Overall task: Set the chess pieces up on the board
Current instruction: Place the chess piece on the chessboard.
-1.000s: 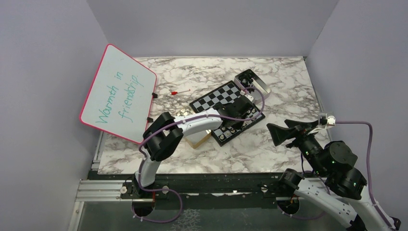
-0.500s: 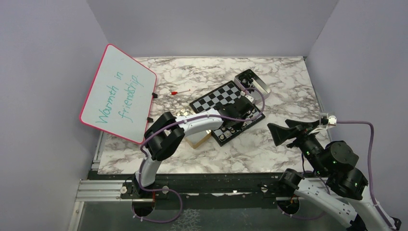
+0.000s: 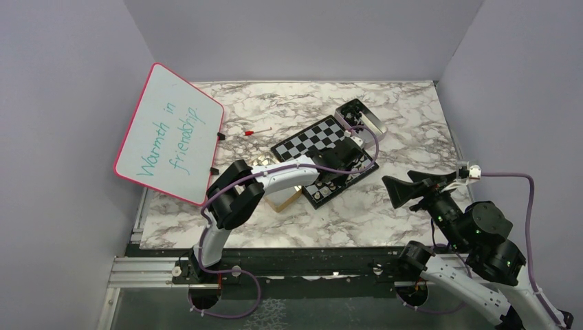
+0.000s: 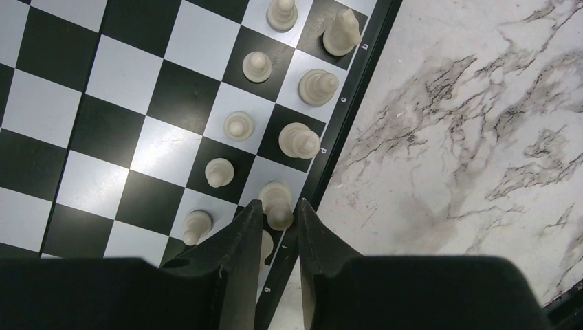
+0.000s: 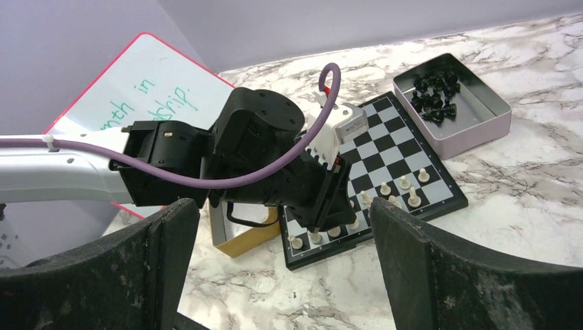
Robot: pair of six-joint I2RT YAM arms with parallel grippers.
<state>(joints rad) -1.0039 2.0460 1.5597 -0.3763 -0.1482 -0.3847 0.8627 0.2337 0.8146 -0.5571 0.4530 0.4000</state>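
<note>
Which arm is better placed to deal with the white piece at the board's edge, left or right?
Left. The left gripper has its jaws either side of that pale piece in the edge row of the board. The right gripper hangs open, off the board, to its right.

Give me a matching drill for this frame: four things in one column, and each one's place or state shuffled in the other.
Things:
1. black pieces
2. pale pieces
3. left hand
4. right hand

Places or states:
A. open, off the board
B. lying in the tin
C. standing along the board's edge
D. straddling one of the pale pieces

Pairs: 1-B, 2-C, 3-D, 4-A
</note>
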